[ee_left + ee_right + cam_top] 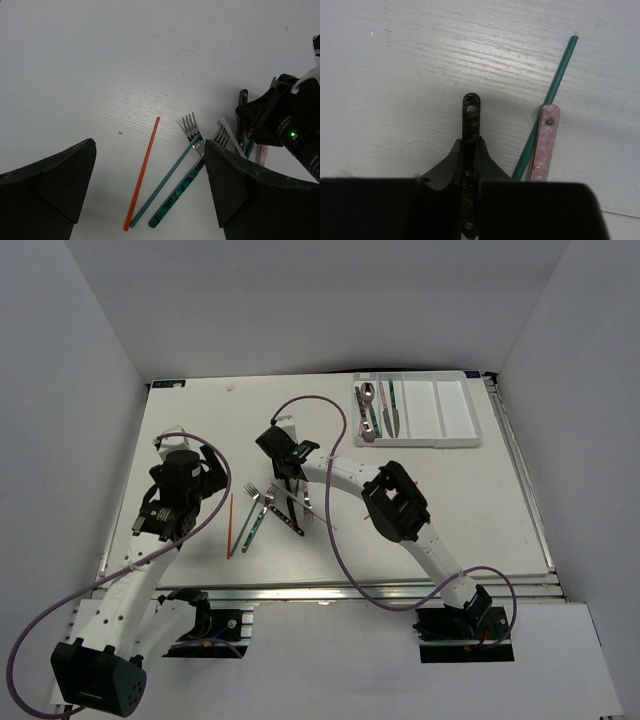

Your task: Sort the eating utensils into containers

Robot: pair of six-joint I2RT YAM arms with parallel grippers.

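My right gripper (470,150) is shut on the black handle (471,112) of a utensil lying on the table; in the top view it (289,472) sits over the pile at mid-table. A pink handle (545,145) and a teal chopstick (555,85) lie just right of it. My left gripper (150,195) is open and empty above an orange-red chopstick (142,172), a slim teal chopstick (167,180) and a marbled teal-handled fork (180,197). In the top view it (187,452) hangs left of the pile. The white tray (455,410) at back right holds several utensils (380,410) in its left slots.
White walls close in the table on the left, back and right. A purple cable (335,455) loops over the table beside the right arm. The right arm's gripper body (280,122) shows at the right edge of the left wrist view.
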